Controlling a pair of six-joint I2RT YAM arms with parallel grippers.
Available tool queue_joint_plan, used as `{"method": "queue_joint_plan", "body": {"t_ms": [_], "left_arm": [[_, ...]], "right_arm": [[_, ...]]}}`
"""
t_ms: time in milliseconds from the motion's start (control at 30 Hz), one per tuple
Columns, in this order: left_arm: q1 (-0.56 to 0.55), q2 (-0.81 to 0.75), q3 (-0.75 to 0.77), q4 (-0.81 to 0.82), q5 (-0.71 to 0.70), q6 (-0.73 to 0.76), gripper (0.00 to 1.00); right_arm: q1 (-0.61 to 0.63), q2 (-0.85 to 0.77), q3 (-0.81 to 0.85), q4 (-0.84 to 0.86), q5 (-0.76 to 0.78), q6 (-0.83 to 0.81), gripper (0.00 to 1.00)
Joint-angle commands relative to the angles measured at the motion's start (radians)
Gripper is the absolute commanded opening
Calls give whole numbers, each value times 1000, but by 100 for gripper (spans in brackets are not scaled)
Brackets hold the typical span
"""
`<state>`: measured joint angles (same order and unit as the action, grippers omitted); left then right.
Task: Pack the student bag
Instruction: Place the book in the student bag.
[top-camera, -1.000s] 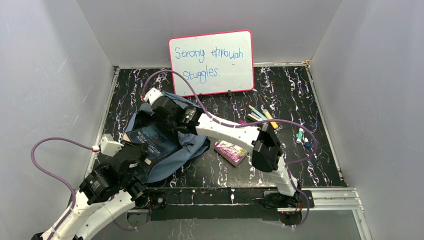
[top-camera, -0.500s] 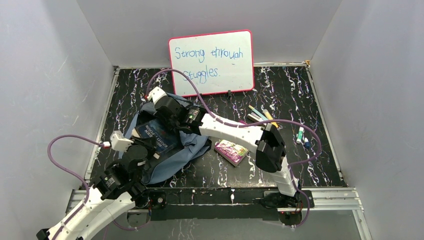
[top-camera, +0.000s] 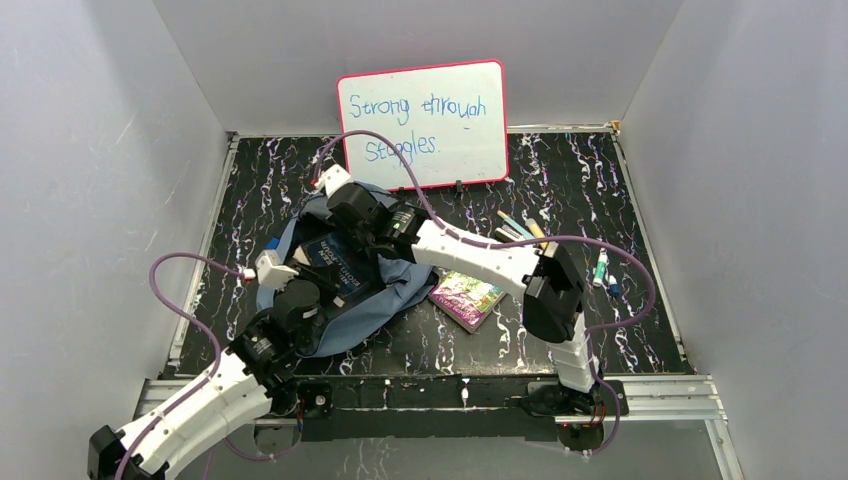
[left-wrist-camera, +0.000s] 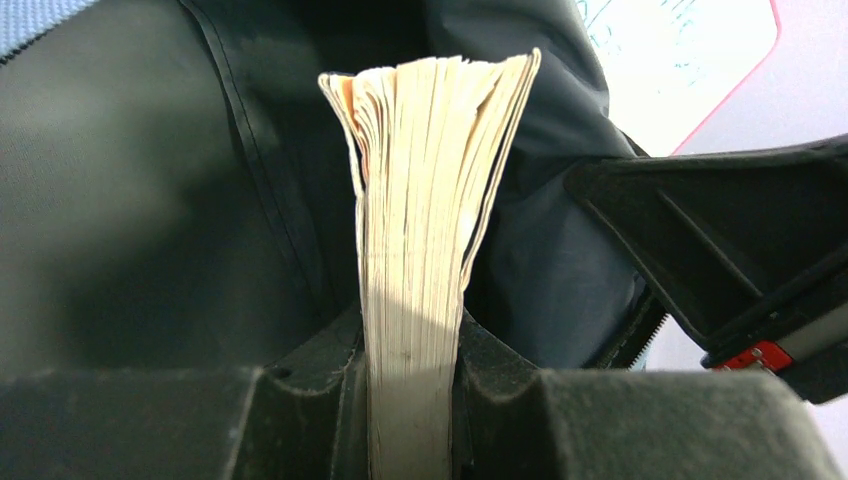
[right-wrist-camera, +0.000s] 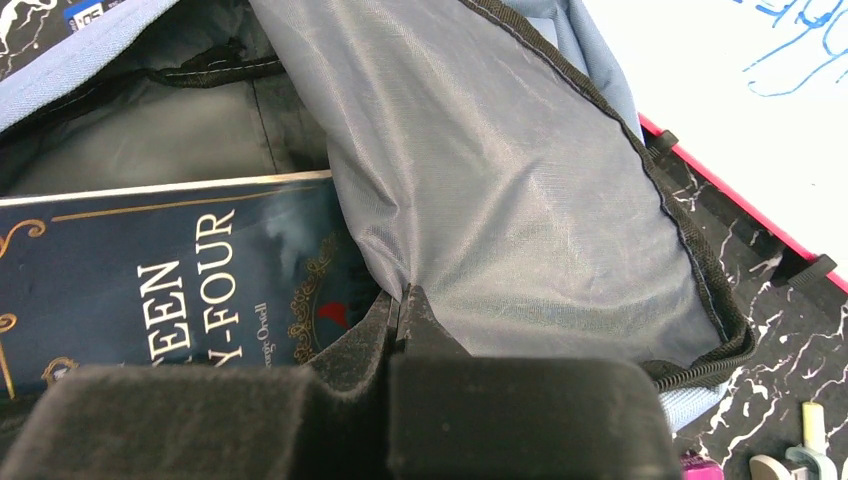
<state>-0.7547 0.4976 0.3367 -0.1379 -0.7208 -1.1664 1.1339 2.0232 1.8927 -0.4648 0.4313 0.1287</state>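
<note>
The grey-blue student bag (top-camera: 385, 300) lies open on the left of the table. My right gripper (top-camera: 352, 222) is shut on the bag's upper flap (right-wrist-camera: 500, 180) and holds the opening up; its jaws pinch the fabric in the right wrist view (right-wrist-camera: 405, 300). My left gripper (top-camera: 298, 292) is shut on a dark blue book (top-camera: 335, 262) at the bag's mouth. In the left wrist view the jaws (left-wrist-camera: 412, 400) clamp the book's cream page edge (left-wrist-camera: 425, 200), with the bag's dark inside (left-wrist-camera: 150, 200) around it. The book's cover (right-wrist-camera: 150, 270) lies partly under the flap.
A pink-framed whiteboard (top-camera: 423, 123) stands at the back, just behind the bag. A pink book (top-camera: 465, 298) lies right of the bag. Several markers (top-camera: 522, 230) and two more pens (top-camera: 603, 270) lie to the right. Grey walls close in on three sides.
My left arm has moved forward and right, carrying the book deeper into the bag's opening. My right gripper has shifted right and back with the flap.
</note>
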Motion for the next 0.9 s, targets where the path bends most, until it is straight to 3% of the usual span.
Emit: {"method": "queue_joint_plan", "body": {"t_ms": [0, 167, 267, 600, 867], "left_arm": [[94, 55, 10, 261, 103, 12, 0], [315, 141, -10, 372, 353, 3, 0], [391, 197, -9, 416, 445, -2, 0], [410, 364, -73, 655, 618, -69, 0], [410, 450, -80, 702, 611, -74, 0]], "right_arm": [[-32, -108, -23, 105, 4, 14, 0], [-52, -114, -50, 120, -39, 13, 0], [-52, -109, -58, 123, -54, 13, 0], [-57, -88, -49, 125, -71, 19, 0], [-59, -72, -48, 120, -78, 33, 0]]}}
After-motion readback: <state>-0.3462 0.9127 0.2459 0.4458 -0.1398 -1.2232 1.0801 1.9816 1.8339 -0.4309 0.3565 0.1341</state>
